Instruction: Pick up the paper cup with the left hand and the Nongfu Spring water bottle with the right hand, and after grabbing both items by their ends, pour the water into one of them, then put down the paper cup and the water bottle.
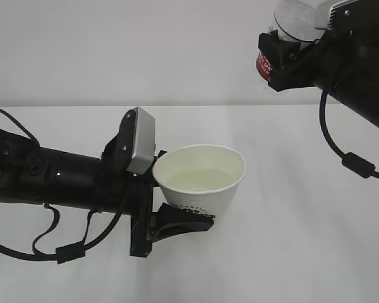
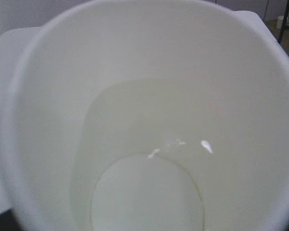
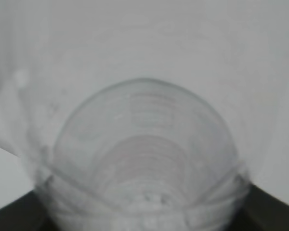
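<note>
The left hand reaches in low and nearly level over the white table, its grey plate tilted upward above the wrist and loose cables looping below the forearm. Its pincer is clamped around the lower part of the paper cup, one black finger curving under the cup's base, so the cup hangs clear of the table and leans slightly away from the arm. Inside the cup lies the water, a pale, faintly yellowish pool; the left wrist view looks straight down into the cream interior, where the water covers the bottom and climbs part of the wall, with small bright glints on its surface. Well above the cup and off to its right, the right hand reaches in from the right edge, nearly level. Its pincer grips the Nongfu Spring water bottle, whose dark red label peeps out beside the jaw nearest the cup and whose clear round end faces the exterior camera. The right wrist view looks along the clear ribbed body of the bottle, the dark finger edges just visible at the bottom corners; which way the mouth points I cannot tell.
</note>
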Available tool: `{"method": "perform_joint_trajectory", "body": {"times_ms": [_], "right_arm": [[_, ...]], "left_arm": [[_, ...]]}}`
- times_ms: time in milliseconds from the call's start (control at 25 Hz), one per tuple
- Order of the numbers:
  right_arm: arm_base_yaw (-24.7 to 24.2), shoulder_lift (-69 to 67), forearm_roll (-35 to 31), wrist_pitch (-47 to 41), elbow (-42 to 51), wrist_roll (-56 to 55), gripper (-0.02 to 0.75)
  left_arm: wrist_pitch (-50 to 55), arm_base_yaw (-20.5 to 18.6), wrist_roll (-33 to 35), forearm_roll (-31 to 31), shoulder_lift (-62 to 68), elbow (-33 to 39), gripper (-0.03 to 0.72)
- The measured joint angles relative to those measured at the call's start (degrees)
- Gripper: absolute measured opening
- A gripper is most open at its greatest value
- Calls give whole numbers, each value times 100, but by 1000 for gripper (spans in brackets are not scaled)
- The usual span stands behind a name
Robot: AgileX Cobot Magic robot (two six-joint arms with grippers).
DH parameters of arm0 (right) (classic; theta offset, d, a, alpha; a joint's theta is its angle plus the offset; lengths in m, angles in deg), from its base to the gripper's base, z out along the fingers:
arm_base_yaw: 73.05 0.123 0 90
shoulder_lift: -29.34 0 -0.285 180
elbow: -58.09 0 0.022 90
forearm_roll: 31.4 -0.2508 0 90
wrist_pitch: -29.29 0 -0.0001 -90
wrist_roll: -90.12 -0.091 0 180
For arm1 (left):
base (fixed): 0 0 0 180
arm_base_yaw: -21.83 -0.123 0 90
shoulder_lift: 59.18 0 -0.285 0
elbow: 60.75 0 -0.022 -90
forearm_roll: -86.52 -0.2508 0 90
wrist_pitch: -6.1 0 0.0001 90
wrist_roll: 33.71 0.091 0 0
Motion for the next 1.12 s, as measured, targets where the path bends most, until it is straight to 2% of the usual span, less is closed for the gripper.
{"method": "perform_joint_trajectory", "body": {"times_ms": [360, 1120], "right_arm": [[0, 0, -835, -165, 0, 386, 479], [0, 0, -1816, -231, 0, 741, 479]], "left_arm": [[0, 0, 0, 0, 0, 0, 484], [0, 0, 0, 0, 0, 0, 484]]}}
